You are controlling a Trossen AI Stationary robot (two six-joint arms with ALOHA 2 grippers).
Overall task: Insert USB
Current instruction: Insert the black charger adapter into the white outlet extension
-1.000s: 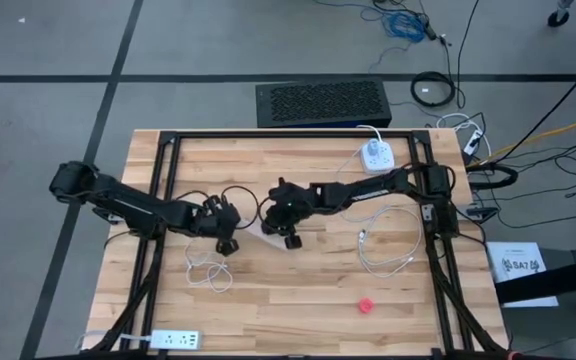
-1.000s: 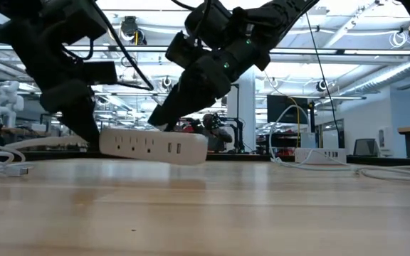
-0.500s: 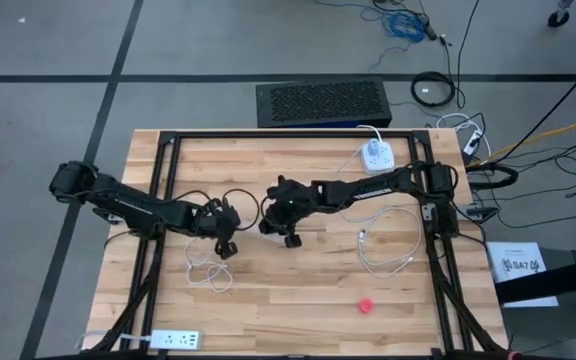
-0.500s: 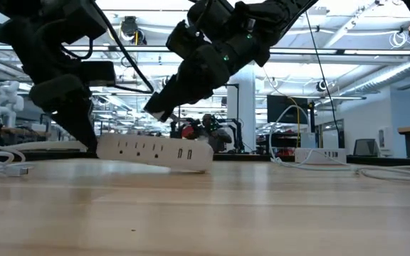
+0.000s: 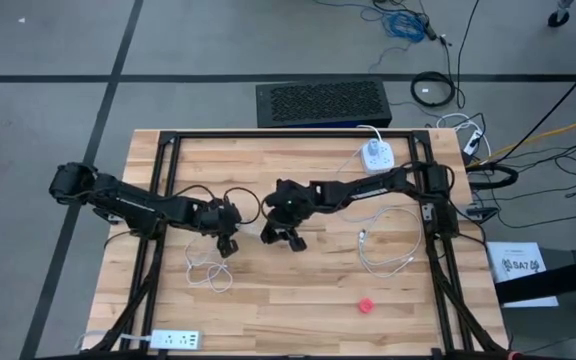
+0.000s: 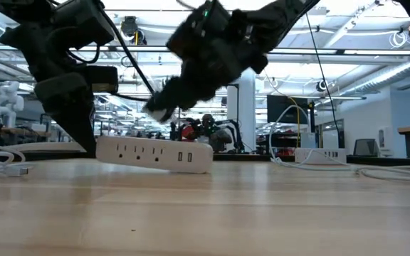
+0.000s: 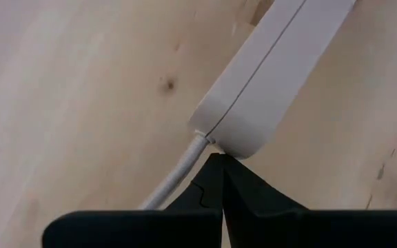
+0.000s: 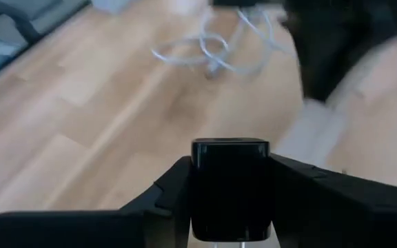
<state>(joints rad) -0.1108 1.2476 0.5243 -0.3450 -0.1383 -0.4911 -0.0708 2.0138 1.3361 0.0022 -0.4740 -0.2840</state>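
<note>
A white power strip (image 6: 154, 153) lies on its long side on the wooden table; two USB ports show near its right end in the low view. My left gripper (image 5: 228, 228) (image 6: 84, 141) is shut at the strip's cord end. My right gripper (image 5: 280, 232) (image 6: 161, 108) hovers above the strip, clear of it and blurred, shut on a dark rectangular USB plug (image 8: 229, 176). In the high view the two arms mostly hide the strip. My left gripper (image 7: 216, 165) touches the power strip's end face (image 7: 229, 141) with its shut fingertips, right beside where the white cord (image 7: 178, 179) leaves it. It comes down steeply from above; the strip lies on the table. My right gripper pinches the USB plug between its two fingers (image 8: 174, 186), one on each side of its dark body, with the plug's free end (image 8: 229, 148) sticking out past the tips. The plug is lifted clear of the table and the strip.
A loose white cable (image 5: 208, 272) lies near the left gripper and another (image 5: 383, 250) to the right. A second power strip (image 5: 173, 340) sits at the near left edge, a white socket block (image 5: 373, 155) at the far side, a small red object (image 5: 366, 304) near right.
My right gripper has risen from just above the strip's top, carrying the plug up and away; it is still moving. The strip has shifted slightly along the table and sits a little lower. My left gripper has stayed at the strip's cord end.
</note>
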